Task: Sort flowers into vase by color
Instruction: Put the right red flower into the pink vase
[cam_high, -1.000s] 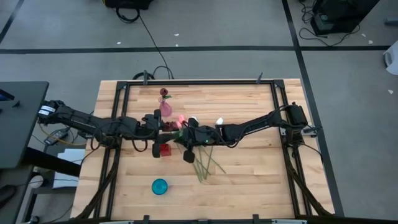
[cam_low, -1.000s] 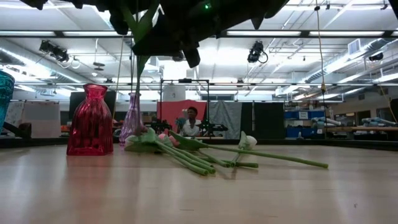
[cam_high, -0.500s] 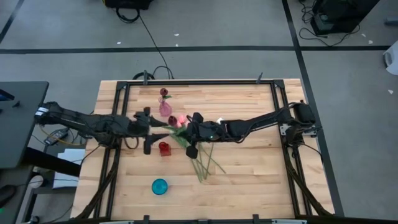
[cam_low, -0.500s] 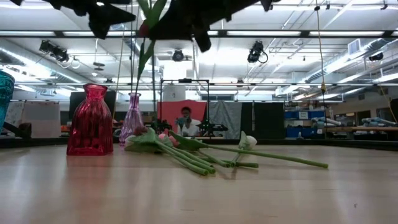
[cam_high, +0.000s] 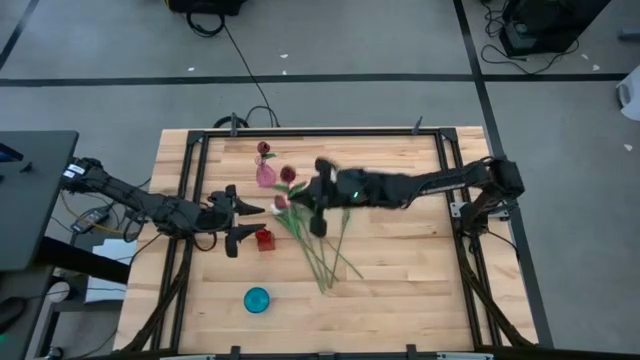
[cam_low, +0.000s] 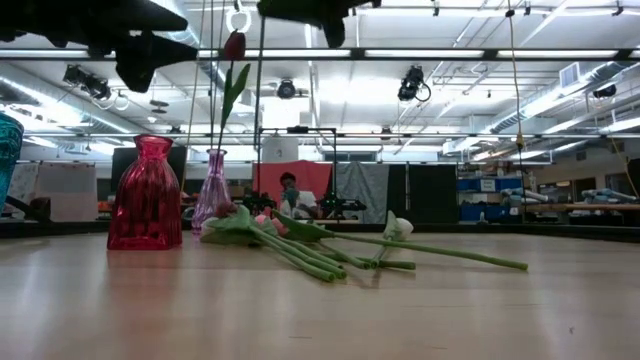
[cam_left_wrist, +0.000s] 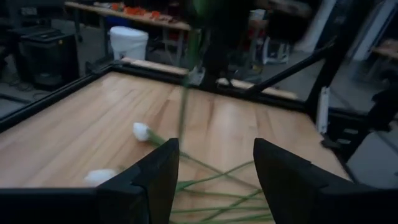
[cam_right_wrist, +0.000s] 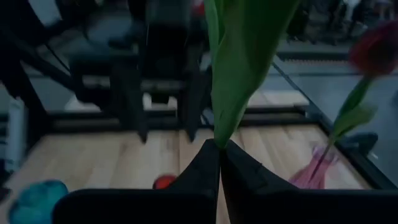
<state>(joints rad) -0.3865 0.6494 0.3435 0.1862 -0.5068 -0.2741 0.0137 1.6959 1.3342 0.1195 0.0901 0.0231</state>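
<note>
My right gripper (cam_high: 313, 197) is clenched on the thin green stem of a dark maroon artificial tulip (cam_high: 288, 175), holding it up in the air above the middle of the light wooden table (cam_high: 400, 270). In my right wrist view the two dark fingers (cam_right_wrist: 205, 171) meet on the stem and a broad green leaf (cam_right_wrist: 239, 68) rises straight out of them. Seen from table height, the tulip's dark head (cam_low: 234, 45) is out of view, above the top of the picture.

A narrow pink glass vase (cam_low: 212, 190) stands near the far edge of the table and already holds another maroon flower (cam_high: 264, 148). A squat red glass vase (cam_high: 264, 239) stands nearer the middle, and a round teal vase (cam_high: 257, 299) sits well apart toward the near edge.

My left gripper (cam_high: 240, 212) hovers just beside the red vase with its fingers (cam_left_wrist: 152, 180) spread apart and nothing between them.

The rest of the flowers lie in a loose pile (cam_high: 325, 255) on the table below my right arm, stems crossing, with pink heads (cam_low: 265, 222) and a white head (cam_low: 400, 227) resting on the wood. Beyond the table a person (cam_low: 290, 198) shows in the room.
</note>
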